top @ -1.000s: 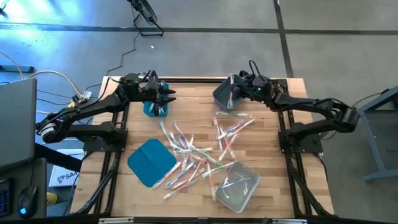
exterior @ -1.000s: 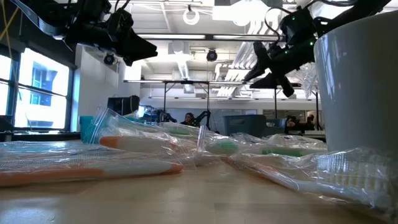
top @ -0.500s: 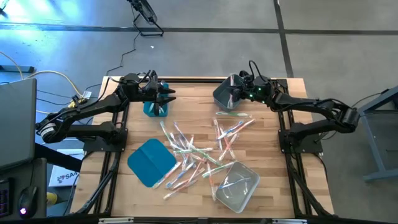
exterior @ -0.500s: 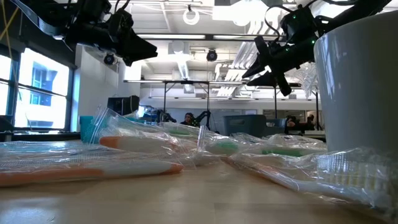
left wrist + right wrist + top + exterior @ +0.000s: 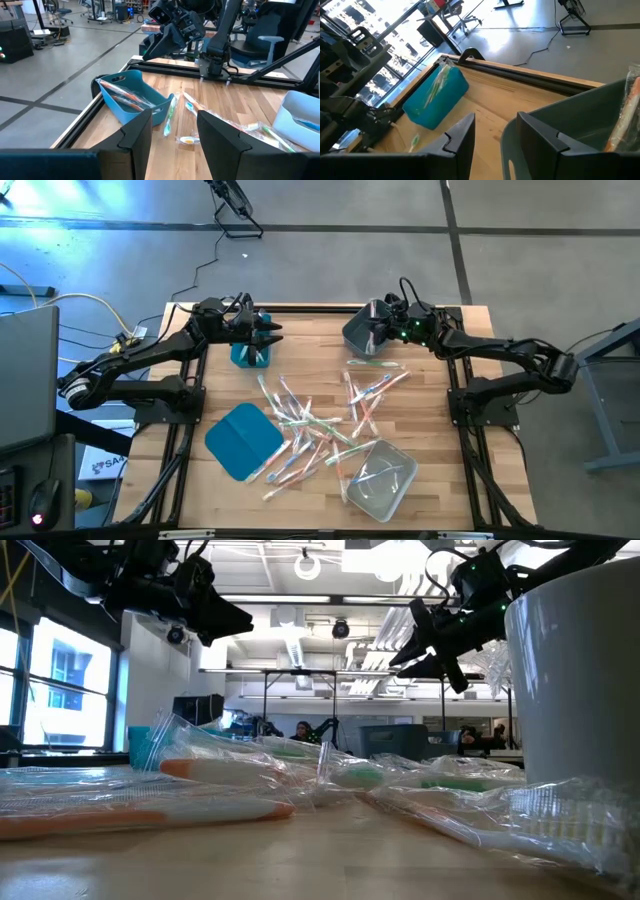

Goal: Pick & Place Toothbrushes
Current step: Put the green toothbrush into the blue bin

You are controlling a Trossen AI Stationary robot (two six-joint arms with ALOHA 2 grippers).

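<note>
Many toothbrushes (image 5: 320, 425) in clear wrappers lie scattered flat on the middle of the wooden table. A few more lie in the teal bin (image 5: 250, 356) at the far left and in the grey bin (image 5: 360, 332) at the far right; the right wrist view shows an orange one (image 5: 625, 120) there. My left gripper (image 5: 272, 335) hangs open and empty above the teal bin's right side. My right gripper (image 5: 376, 330) hangs open and empty over the grey bin. Both show raised above the table in the low view, left gripper (image 5: 225, 615) and right gripper (image 5: 425, 645).
A flat teal lid (image 5: 243, 440) lies at the near left. A white bin (image 5: 380, 477) with a toothbrush in it stands at the near right, filling the low view's right side (image 5: 580, 670). Bare wood (image 5: 310, 340) shows between the two far bins.
</note>
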